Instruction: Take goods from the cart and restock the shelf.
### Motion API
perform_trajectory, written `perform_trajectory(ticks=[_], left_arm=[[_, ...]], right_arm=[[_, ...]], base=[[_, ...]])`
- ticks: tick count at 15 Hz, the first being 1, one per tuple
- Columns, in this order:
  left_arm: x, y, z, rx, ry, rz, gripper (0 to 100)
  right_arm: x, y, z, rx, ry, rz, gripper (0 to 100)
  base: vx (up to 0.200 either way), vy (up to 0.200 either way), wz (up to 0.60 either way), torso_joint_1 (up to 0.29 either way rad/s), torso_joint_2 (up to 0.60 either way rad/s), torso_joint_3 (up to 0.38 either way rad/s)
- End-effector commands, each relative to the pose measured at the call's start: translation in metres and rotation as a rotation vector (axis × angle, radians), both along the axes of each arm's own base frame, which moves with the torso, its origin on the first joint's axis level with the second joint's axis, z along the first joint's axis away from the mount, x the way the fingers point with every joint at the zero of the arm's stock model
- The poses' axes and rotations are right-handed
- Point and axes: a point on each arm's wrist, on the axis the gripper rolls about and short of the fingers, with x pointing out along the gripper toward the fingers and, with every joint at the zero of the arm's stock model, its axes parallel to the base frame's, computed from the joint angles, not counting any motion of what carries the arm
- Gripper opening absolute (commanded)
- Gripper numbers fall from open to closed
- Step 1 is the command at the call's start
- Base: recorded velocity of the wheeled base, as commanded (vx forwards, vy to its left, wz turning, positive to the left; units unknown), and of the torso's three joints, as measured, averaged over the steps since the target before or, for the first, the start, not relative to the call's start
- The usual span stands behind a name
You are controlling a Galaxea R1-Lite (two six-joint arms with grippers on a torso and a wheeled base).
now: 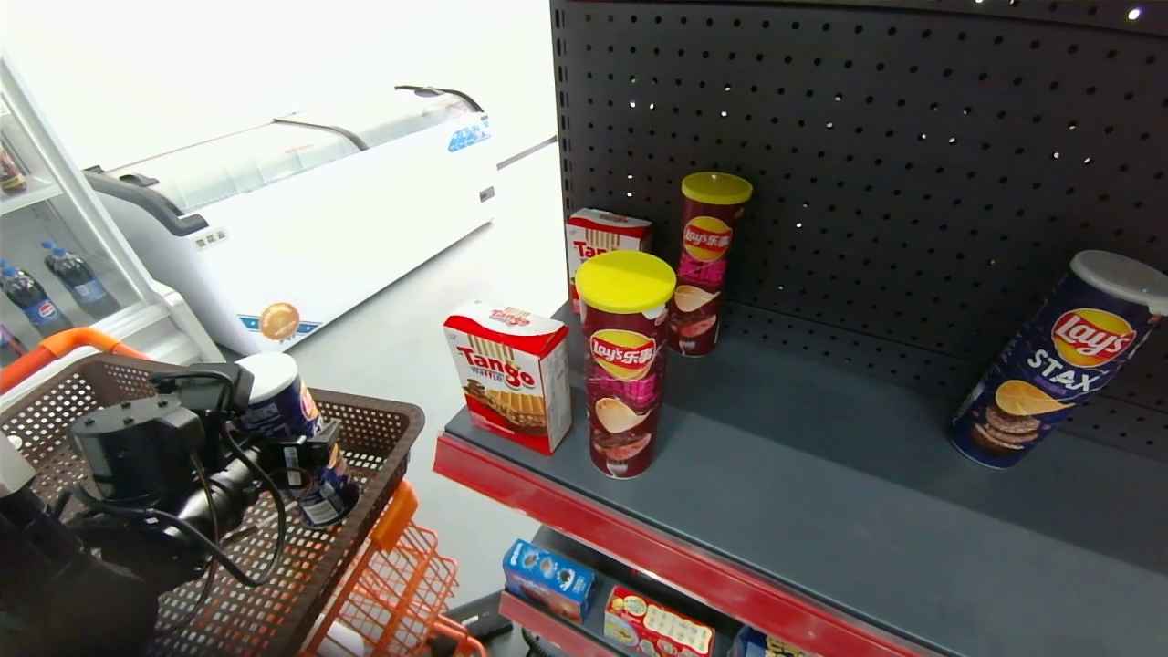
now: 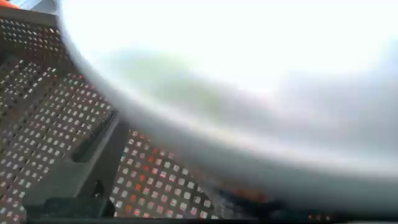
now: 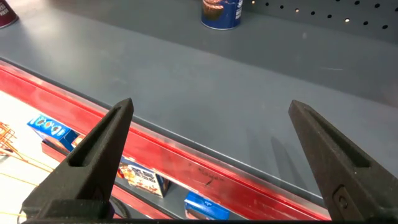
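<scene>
My left gripper (image 1: 308, 454) is open around a blue chip can (image 1: 278, 406) with a white lid in the brown cart basket (image 1: 388, 429). In the left wrist view the can (image 2: 249, 74) is a pale blur right against the camera, with the basket mesh (image 2: 50, 124) behind it. The grey shelf board (image 1: 821, 493) lies to the right of the cart. My right gripper (image 3: 211, 162) hangs open and holds nothing, just above the shelf's red front edge (image 3: 186, 155). A second blue can (image 1: 1049, 365) stands in front of the pegboard at the right end of the shelf.
At the shelf's left end stand two maroon cans with yellow lids (image 1: 625, 365) (image 1: 707, 265) and two wafer boxes (image 1: 511, 379) (image 1: 602, 242). Between them and the blue can the board is bare. The lower shelf holds snack boxes (image 1: 547, 577). A chest freezer (image 1: 301, 219) stands behind the cart.
</scene>
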Motion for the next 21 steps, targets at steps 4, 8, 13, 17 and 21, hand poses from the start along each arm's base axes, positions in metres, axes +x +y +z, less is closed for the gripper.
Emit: perform_trajectory(ticks=[4,8,13,17,21], left_arm=[[0.013,0.000,-0.011,-0.006,0.017,-0.004,100],[0.014,-0.011,-0.004,0.017,-0.002,-0.041,0],[-0.006,-0.022,0.044,0.016,-0.110,-0.092,0],[-0.050,-0.044,0.091,0.004,-0.247,-0.215,0],[-0.107,-0.064,0.107,-0.014,-0.220,-0.382,0]], right_arm=[[0.000,0.000,0.000,0.000,0.001,0.000,100],[0.000,0.000,0.000,0.000,0.001,0.000,100],[0.000,0.000,0.000,0.000,0.001,0.000,100],[0.000,0.000,0.000,0.000,0.001,0.000,100],[0.000,0.000,0.000,0.000,0.001,0.000,100]], base=[[0.000,0.000,0.00,0.000,0.00,0.000],[0.000,0.000,0.00,0.000,0.00,0.000],[0.000,0.000,0.00,0.000,0.00,0.000],[0.000,0.000,0.00,0.000,0.00,0.000],[0.000,0.000,0.00,0.000,0.00,0.000]])
